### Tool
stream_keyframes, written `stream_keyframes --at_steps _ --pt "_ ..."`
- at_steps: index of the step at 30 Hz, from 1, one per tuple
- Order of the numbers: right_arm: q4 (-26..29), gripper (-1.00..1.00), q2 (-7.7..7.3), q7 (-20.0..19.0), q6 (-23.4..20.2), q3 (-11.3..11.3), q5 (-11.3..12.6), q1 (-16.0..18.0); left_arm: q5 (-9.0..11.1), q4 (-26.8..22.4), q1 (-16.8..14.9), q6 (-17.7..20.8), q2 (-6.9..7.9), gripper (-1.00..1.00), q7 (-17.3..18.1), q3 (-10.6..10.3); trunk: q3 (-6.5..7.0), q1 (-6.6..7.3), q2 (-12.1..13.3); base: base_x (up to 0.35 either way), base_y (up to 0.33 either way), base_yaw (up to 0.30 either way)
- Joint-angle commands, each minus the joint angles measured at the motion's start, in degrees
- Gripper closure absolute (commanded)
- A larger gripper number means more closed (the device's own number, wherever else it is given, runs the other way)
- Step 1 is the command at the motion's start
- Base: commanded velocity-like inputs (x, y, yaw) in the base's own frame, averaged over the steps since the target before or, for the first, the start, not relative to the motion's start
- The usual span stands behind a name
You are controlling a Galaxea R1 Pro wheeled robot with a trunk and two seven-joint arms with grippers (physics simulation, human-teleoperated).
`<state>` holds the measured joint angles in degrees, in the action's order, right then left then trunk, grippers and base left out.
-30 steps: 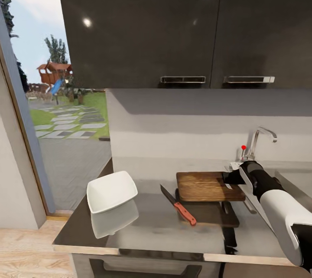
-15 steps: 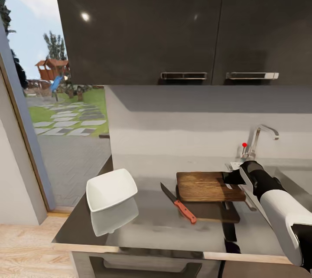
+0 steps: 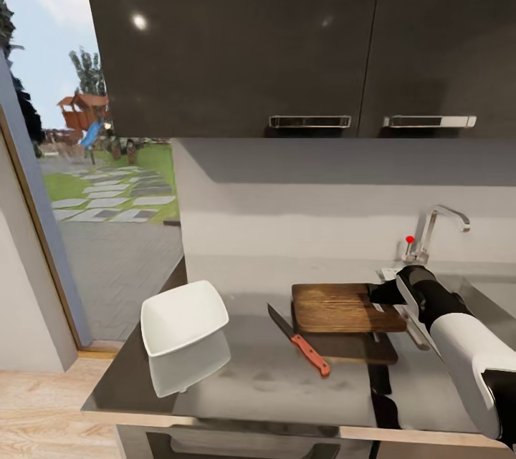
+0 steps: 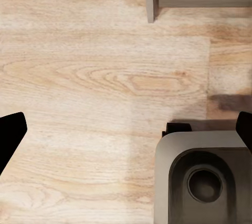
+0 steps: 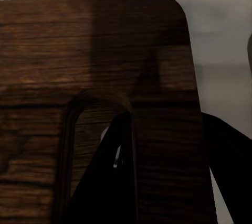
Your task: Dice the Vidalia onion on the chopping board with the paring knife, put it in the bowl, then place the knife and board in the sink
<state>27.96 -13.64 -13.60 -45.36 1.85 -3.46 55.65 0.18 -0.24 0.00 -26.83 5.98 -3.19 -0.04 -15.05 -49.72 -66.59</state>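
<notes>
Under dark wall cabinets [image 3: 236, 36], a grey glossy countertop [image 3: 258, 373], beside a doorway to a garden [image 3: 107, 180]. At its right end, sink [image 3: 487, 294] with chrome tap [image 3: 437, 230]. Chopping board [image 3: 337, 306] lifted clear of the worktop toward the back edge, near the sink. Bowl [image 3: 184, 316] by the left edge; paring knife [image 3: 301, 341] between. Right arm [image 3: 459, 344] stretched forward, right gripper [image 3: 381, 296] clamped on the board's handle end. Left gripper [image 4: 126, 129] spread wide over wooden floor [image 4: 94, 77].
</notes>
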Motion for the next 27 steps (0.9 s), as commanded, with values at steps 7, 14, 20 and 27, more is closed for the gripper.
stream_keyframes --at_steps 7,14,20,27 --pt "0.1 1.00 0.02 -0.4 -0.3 0.2 -0.3 0.0 0.0 0.0 0.0 -0.2 0.00 -1.00 -0.1 0.0 -0.07 -0.01 0.0 0.003 0.002 0.000" --pt "0.0 1.00 0.02 -0.4 -0.3 0.2 -0.3 0.0 0.0 0.0 0.0 -0.2 0.00 -1.00 -0.1 0.0 -0.28 -0.01 0.0 0.000 0.000 0.000" --pt "0.0 1.00 0.02 -0.4 -0.3 1.1 -0.3 0.0 0.0 0.0 0.0 -0.2 0.00 -1.00 -0.1 0.0 -0.66 -0.01 0.0 0.000 0.000 0.000" --pt "0.0 1.00 0.00 -0.4 -0.3 2.0 -0.3 0.0 0.0 0.0 0.0 -0.2 0.00 -1.00 -0.1 0.0 -1.13 -0.01 0.0 0.000 0.000 0.000"
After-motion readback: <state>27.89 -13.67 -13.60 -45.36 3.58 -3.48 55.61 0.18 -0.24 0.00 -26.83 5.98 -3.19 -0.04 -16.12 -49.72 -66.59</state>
